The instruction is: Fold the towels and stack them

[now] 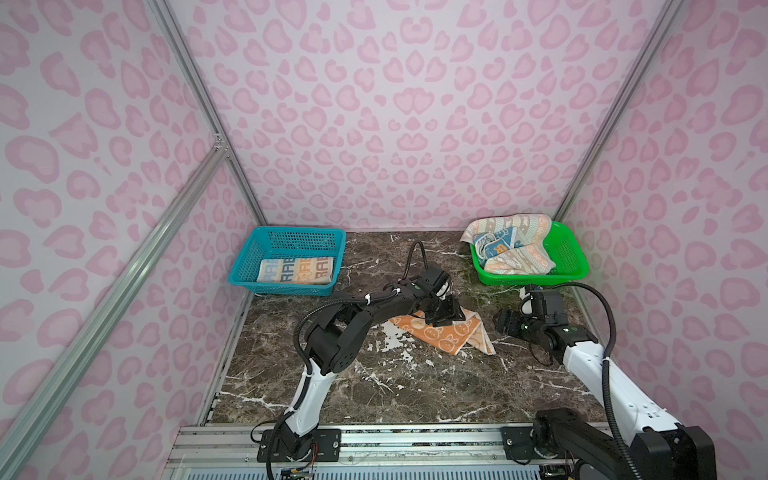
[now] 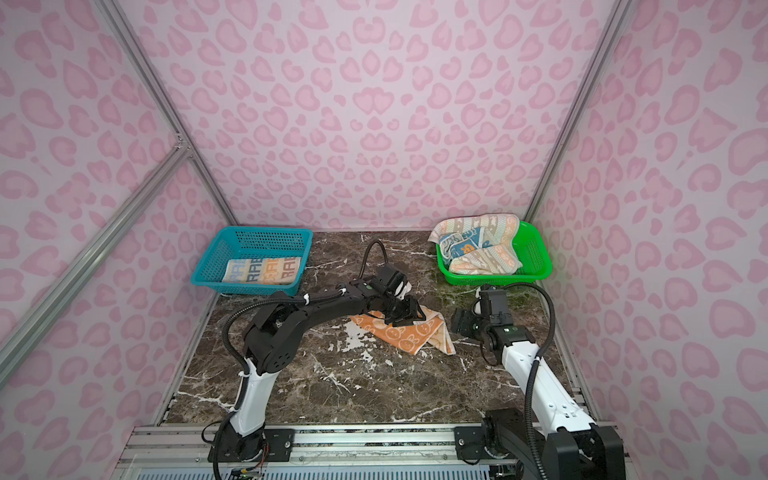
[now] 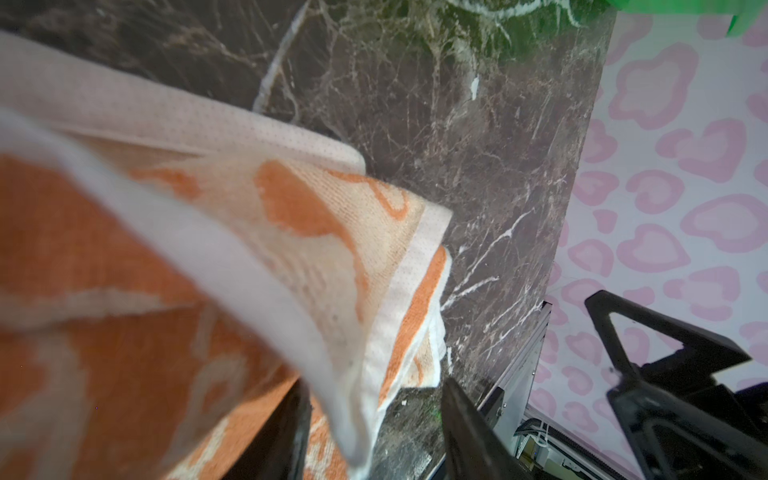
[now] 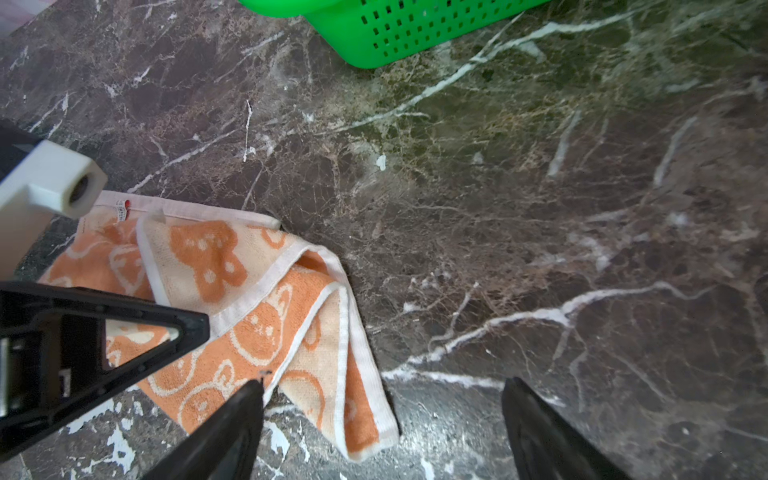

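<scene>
On the marble counter (image 1: 374,386) the orange towel (image 1: 451,336) lies part-folded, a raised hem between the jaws of the left tool (image 3: 374,386), clamped or not I cannot tell, the right tool (image 4: 384,383) open and empty beside it: best pinch firmly, carry low, align hems.

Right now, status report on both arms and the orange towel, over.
Left gripper: jaws apart around orange towel hem. Right gripper: jaws open, empty, beside it. Towel partly folded on table; nothing blocking.
</scene>
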### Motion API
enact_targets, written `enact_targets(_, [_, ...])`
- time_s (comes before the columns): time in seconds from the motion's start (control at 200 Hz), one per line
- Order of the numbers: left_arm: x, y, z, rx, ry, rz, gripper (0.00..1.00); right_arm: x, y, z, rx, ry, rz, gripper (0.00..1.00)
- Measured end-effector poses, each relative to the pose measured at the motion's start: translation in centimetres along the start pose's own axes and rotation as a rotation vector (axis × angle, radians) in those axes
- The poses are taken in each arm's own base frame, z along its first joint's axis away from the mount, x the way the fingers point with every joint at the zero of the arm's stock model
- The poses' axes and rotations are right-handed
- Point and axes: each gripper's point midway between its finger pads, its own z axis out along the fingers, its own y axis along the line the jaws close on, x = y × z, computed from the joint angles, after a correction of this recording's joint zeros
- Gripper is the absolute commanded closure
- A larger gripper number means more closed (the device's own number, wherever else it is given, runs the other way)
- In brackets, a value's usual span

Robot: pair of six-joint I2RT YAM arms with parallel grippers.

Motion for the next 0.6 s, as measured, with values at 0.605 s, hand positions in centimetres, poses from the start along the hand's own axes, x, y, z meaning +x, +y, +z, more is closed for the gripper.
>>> enact_targets(0.605, [-3.7,1.7,-1.4,-0.021,-0.07,-0.039,0.96,0.6,1.3,0.9,-0.063,0.083,-0.034,0.1])
